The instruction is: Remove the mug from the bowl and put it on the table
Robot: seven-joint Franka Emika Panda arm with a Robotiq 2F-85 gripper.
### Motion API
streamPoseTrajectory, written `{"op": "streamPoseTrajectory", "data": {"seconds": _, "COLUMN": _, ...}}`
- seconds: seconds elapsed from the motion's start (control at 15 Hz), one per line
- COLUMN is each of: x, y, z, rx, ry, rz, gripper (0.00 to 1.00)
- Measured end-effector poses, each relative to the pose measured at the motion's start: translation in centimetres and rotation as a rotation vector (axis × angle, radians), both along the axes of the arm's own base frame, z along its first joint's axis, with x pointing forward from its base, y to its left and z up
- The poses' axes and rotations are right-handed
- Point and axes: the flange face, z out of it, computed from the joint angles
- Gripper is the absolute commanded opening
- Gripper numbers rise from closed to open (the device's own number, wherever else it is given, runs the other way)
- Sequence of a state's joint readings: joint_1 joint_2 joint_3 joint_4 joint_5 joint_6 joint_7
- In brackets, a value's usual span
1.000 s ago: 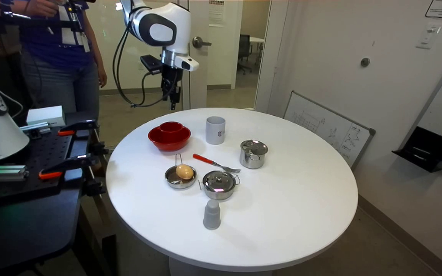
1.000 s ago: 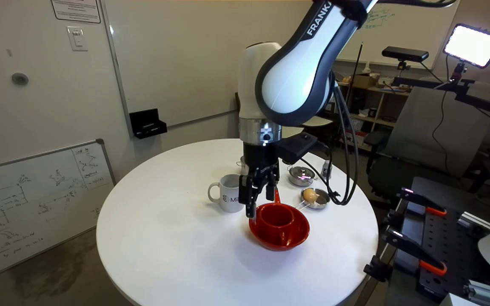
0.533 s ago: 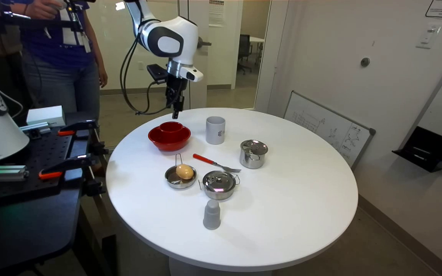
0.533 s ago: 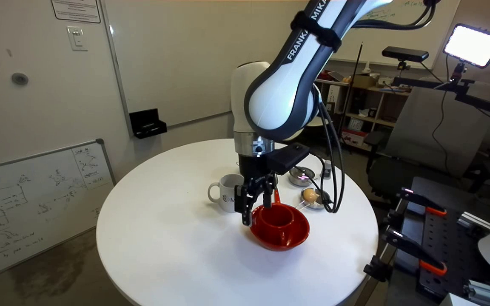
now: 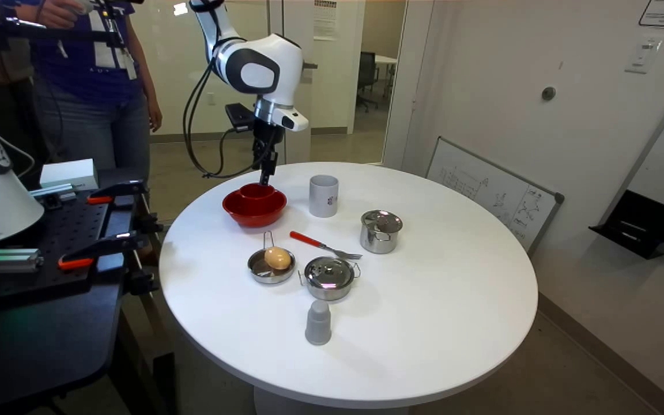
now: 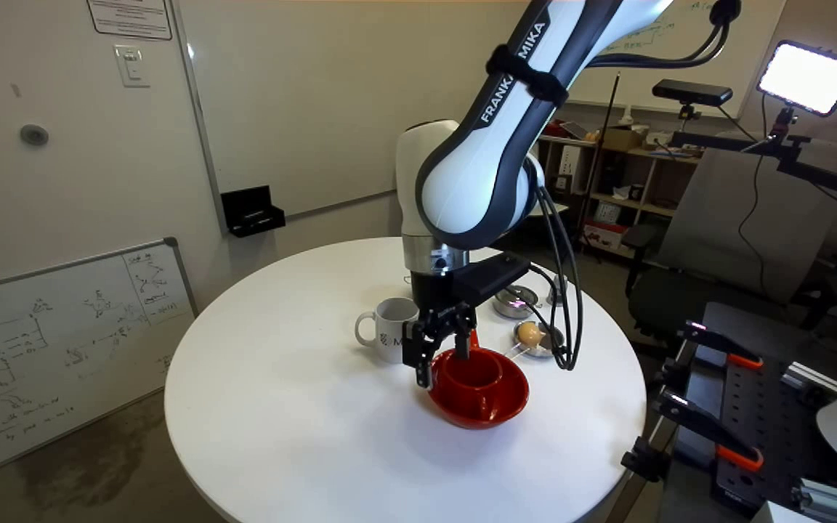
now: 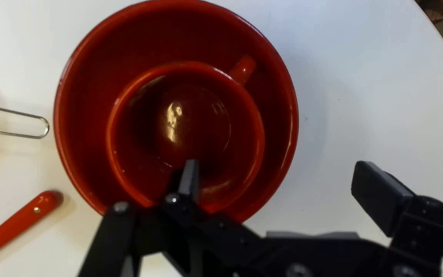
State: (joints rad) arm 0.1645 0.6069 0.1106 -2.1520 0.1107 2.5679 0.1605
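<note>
I hold the jaws apart at the mug [image 7: 190,115].
Wrist view: it sits in the bowl [image 7: 85,115], fork handle [image 7: 19,223] left.

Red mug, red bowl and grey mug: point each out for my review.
Red mug [image 7: 196,119]: wrist view, inside bottom.
Red bowl [image 7: 82,109]: wrist view, bare inner wall.
Grey mug [image 5: 323,197]: in an exterior view, outer side.

Red mug [image 7: 190,119], bowl [image 7: 85,115] — glossy; taller pot [image 5: 380,237] — shiny metal; tabletop [image 5: 436,323] matt.

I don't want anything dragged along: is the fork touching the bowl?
Apart: the wrist view shows a strip of white table between the handle end of the fork and the rim of the bowl.
</note>
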Motion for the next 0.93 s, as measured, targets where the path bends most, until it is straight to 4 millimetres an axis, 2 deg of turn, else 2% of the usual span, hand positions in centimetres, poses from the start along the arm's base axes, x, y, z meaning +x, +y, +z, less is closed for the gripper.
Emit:
{"op": "streamPoseTrajectory", "data": {"seconds": 0.07, "x": 0.01, "y": -0.11, "z": -0.04, "rx": -0.003, "ry": 0.001, "rz": -0.009, "gripper": 1.00}}
{"op": "streamPoseTrajectory", "data": {"seconds": 0.13, "x": 0.03, "y": -0.19, "z": -0.05, "rx": -0.005, "ry": 0.002, "rz": -0.019, "gripper": 0.90}}
{"op": "streamPoseTrajectory", "data": {"seconds": 0.27, "x": 0.07, "y": -0.32, "z": -0.05, "rx": -0.009, "ry": 0.002, "rz": -0.034, "gripper": 0.84}}
{"op": "streamPoseTrajectory", "data": {"seconds": 0.33, "x": 0.08, "y": -0.37, "z": -0.06, "rx": -0.011, "ry": 0.003, "rz": -0.041, "gripper": 0.84}}
{"op": "streamPoseTrajectory", "data": {"seconds": 0.4, "x": 0.08, "y": -0.40, "z": -0.06, "rx": -0.012, "ry": 0.003, "rz": -0.047, "gripper": 0.77}}
{"op": "streamPoseTrajectory", "data": {"seconds": 0.53, "x": 0.08, "y": -0.43, "z": -0.07, "rx": -0.015, "ry": 0.005, "rz": -0.057, "gripper": 0.75}}
{"op": "streamPoseTrajectory", "data": {"seconds": 0.6, "x": 0.08, "y": -0.45, "z": -0.08, "rx": -0.016, "ry": 0.005, "rz": -0.061, "gripper": 0.67}}
{"op": "streamPoseTrajectory", "data": {"seconds": 0.73, "x": 0.07, "y": -0.52, "z": -0.11, "rx": -0.018, "ry": 0.007, "rz": -0.068, "gripper": 0.64}}
{"op": "streamPoseTrajectory", "data": {"seconds": 0.8, "x": 0.05, "y": -0.58, "z": -0.14, "rx": -0.019, "ry": 0.010, "rz": -0.070, "gripper": 0.59}}
{"op": "streamPoseTrajectory", "data": {"seconds": 0.93, "x": -0.03, "y": -0.72, "z": -0.23, "rx": -0.023, "ry": 0.018, "rz": -0.077, "gripper": 0.61}}
